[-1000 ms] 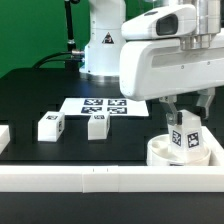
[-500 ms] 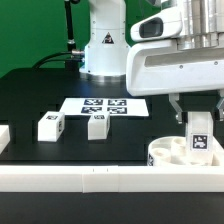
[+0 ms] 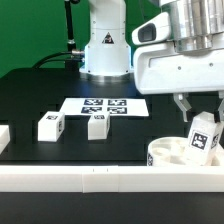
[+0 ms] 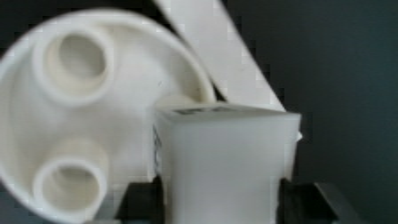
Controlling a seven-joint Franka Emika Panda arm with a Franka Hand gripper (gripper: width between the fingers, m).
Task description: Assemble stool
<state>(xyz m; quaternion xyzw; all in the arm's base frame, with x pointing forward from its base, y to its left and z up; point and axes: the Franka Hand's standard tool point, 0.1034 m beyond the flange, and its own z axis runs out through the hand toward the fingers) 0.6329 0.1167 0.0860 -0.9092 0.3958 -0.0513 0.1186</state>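
The round white seat [image 3: 168,153] lies at the exterior view's right, against the front rail, and in the wrist view its disc [image 4: 80,110] shows two round holes. A white tagged leg [image 3: 205,137] stands tilted at the seat's right-hand part. My gripper [image 3: 203,112] comes down on it from above and is shut on the leg's upper end. In the wrist view the leg [image 4: 222,160] fills the gap of the gripper [image 4: 224,205], with a dark pad against each side. Two more legs [image 3: 51,126] [image 3: 97,125] lie loose on the black table.
The marker board [image 3: 105,105] lies flat behind the loose legs. A long white rail [image 3: 100,178] runs along the front edge, and a short rail piece [image 3: 4,135] sits at the exterior view's left. The robot base [image 3: 103,50] stands at the back.
The gripper has carried the leg toward the exterior view's right over the seat. The leg, upright before, now leans.
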